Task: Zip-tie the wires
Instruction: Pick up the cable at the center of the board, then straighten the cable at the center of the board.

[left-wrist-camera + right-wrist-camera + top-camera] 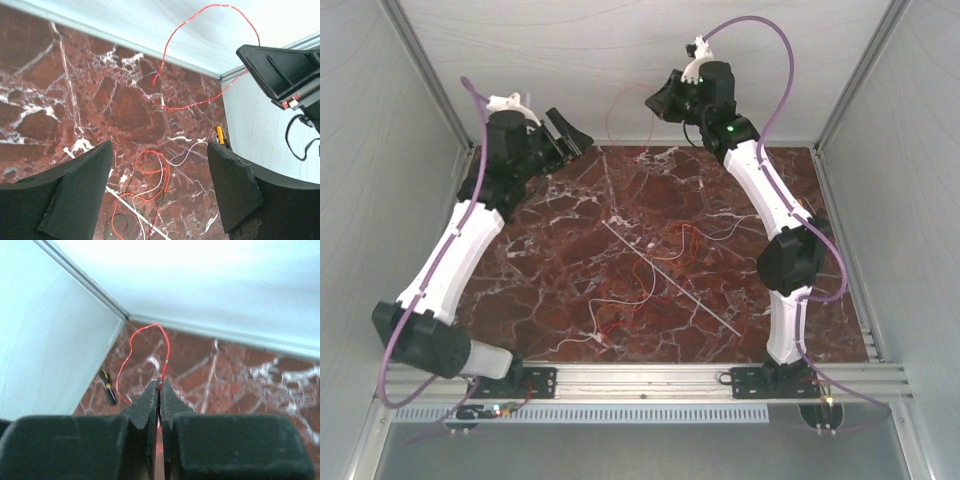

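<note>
Where the right claw [160, 385] pinches, a red wire [145, 328] loops out.

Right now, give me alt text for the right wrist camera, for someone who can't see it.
The right gripper, jaws shut, pinches a thin red wire that arcs away from its tips in a loop over the dark red marble table. A small black-and-yellow object lies by the pale side wall.

We note the worktop [570, 250] as faintly glossy red-brown marble veined white, the fingers [75, 195] as matt black, rough-grained pads, the zip tie [671, 278] as smooth pale plastic, the wires [155, 170] as slick red-orange and white sheathing.
</note>
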You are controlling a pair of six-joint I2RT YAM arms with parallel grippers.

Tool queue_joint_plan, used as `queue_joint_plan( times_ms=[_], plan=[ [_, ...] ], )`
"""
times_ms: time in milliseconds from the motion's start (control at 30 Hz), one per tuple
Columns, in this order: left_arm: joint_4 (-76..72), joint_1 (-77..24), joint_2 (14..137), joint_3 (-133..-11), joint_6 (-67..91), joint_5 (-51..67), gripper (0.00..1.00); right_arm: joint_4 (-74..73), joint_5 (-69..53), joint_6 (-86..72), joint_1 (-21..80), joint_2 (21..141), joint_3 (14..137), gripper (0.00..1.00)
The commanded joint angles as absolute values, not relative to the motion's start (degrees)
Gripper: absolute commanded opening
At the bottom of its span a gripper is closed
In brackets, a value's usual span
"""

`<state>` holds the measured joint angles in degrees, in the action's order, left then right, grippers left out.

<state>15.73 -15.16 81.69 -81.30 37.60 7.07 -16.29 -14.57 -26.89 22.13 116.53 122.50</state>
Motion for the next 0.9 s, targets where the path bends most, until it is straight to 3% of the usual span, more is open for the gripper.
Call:
queue_joint_plan(
  times_ms=[0, 300, 867],
  plan=[
    [13.10, -15.12, 75.95, -81.63, 32.61, 4.31, 0.77, -5.22, -12.34, -25.70, 23.23, 114.60, 127.91, 0.00],
    [17.10, -15.12, 68.22, -89.85, 24.74, 0.04, 0.74, -0.42, -16.26, -26.72, 26.39, 111.81, 133.31, 0.00],
    [23.16, -15.12, 68.37, -108.01, 28.48, 18.97, 0.60, -4.28, -18.18, -23.44, 34.92, 101.27, 132.43, 0.00]
  ],
)
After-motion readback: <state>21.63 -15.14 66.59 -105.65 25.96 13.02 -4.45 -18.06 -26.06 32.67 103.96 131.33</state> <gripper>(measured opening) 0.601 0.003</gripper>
